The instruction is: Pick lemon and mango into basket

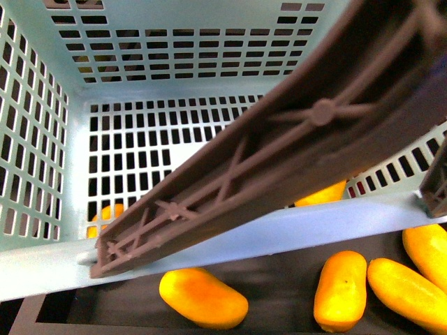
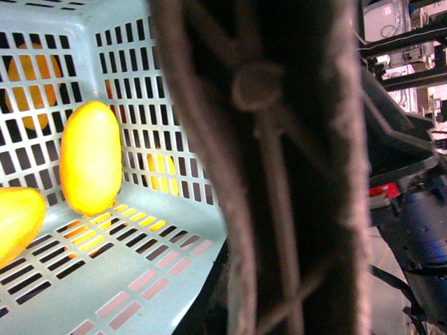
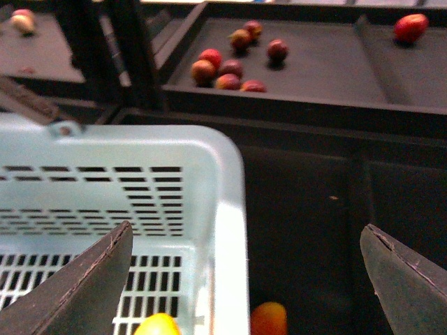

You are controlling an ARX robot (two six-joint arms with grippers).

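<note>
REMOTE DESK: My right gripper (image 3: 246, 232) hangs with its jaws spread wide over a corner of the basket (image 3: 230, 202). The left gripper shows in no view, so I cannot tell how its jaws stand. The brown handle (image 2: 279, 174) fills that wrist's picture. A mango (image 2: 91, 157) lies inside the basket against its slotted wall. A yellow fruit (image 2: 17, 220) sits beside it, cut off. Whether that is the lemon I cannot tell. More loose mangoes (image 1: 202, 298) lie on the dark tray (image 1: 279, 286) just outside the basket's rim.
</note>
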